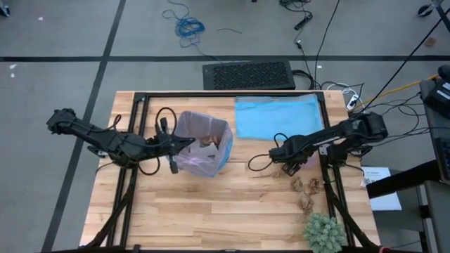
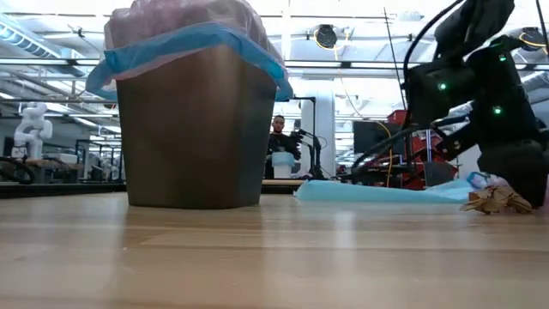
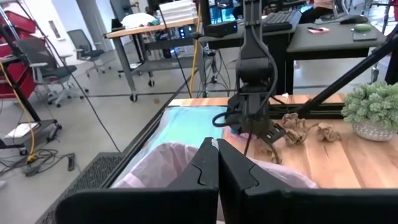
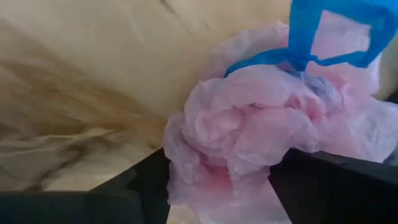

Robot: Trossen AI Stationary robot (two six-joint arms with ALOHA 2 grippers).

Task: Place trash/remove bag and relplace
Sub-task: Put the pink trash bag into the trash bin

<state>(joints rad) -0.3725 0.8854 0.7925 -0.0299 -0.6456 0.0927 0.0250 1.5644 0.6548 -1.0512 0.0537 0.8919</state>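
The bin (image 1: 204, 144) stands near the bench's (image 1: 211, 211) middle, lined with the lavender-pink bag (image 1: 188, 126) over a blue liner edge (image 2: 193, 39), brown trash (image 1: 209, 141) inside. The left gripper (image 1: 184, 143), fingers pressed together, sits at the bin's left rim. The right gripper (image 1: 290, 167) rests low toward the right edge, fingers spread around a bunched pink bag (image 4: 249, 134) with a blue strip (image 4: 305, 37). 3 loose paper wads (image 1: 306, 186) lie near the right edge, a green plant (image 1: 323, 232) at the near right corner, and a light blue bag (image 1: 278, 116) along the far edge.
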